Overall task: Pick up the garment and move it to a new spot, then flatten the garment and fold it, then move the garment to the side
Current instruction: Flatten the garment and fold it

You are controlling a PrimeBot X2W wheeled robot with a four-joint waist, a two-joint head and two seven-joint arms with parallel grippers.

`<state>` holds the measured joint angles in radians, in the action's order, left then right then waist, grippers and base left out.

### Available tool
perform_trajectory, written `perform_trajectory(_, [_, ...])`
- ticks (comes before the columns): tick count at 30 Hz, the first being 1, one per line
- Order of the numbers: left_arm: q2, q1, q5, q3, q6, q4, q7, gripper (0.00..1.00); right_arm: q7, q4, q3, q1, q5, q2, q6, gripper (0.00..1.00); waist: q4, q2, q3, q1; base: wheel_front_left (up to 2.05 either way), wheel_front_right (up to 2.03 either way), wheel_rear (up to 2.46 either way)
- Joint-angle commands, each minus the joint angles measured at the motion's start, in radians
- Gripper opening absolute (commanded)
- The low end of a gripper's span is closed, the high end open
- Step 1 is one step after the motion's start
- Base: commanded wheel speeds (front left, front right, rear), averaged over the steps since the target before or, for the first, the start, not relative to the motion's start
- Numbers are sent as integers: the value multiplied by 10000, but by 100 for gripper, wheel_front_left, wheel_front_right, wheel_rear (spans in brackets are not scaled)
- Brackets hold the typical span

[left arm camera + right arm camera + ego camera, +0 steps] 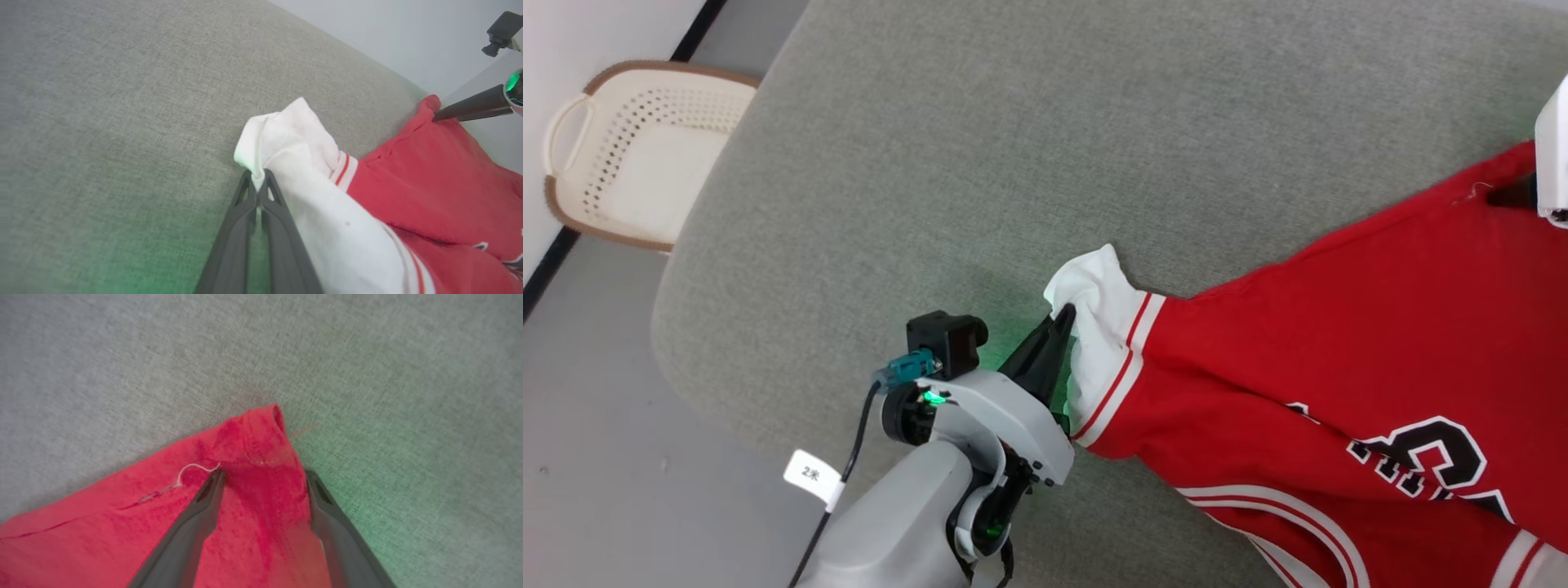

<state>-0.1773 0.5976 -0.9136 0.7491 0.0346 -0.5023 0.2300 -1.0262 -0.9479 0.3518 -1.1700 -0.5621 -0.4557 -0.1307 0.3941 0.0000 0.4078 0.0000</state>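
The left jaws are clenched on the bunched white sleeve end (286, 134) of the garment (1339, 327), a red jersey lying rumpled across the right of a grey fabric-topped bench (1013, 122). The right jaws stand spread wide, straddling a red corner (261, 433) at the garment's far edge without gripping it. If they close too shallow, that thin corner could slip free on lifting, leaving the jersey dangling from one sleeve and twisting instead of spreading flat.
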Motion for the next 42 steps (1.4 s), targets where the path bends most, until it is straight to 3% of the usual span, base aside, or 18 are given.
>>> perform_trajectory(1, [39,140,38,-7,-66,-74,70,0,-72,-350,161,508,32,483,-3,0,104,0,86,0,0,0,0])
perform_trajectory(10, [-106,186,-83,-205,-199,-599,102,0,250,-216,61,245,-15,493,-4,0,-303,0,-304,0,0,0,0])
perform_trajectory(18, [-1002,1248,80,-349,-243,-792,-652,0,1092,915,455,338,-706,420,-2,0,-1211,0,-1067,0,0,0,0])
perform_trajectory(31, [-2578,4827,603,-315,-778,-1743,-3114,0,3518,2195,1340,-325,-1200,281,0,0,-2987,0,-2248,0,0,0,0])
perform_trajectory(42, [-3091,8375,1544,-117,-998,-3090,-4025,0,6338,1363,909,-1741,-293,1049,0,0,-4397,0,-2700,0,0,0,0])
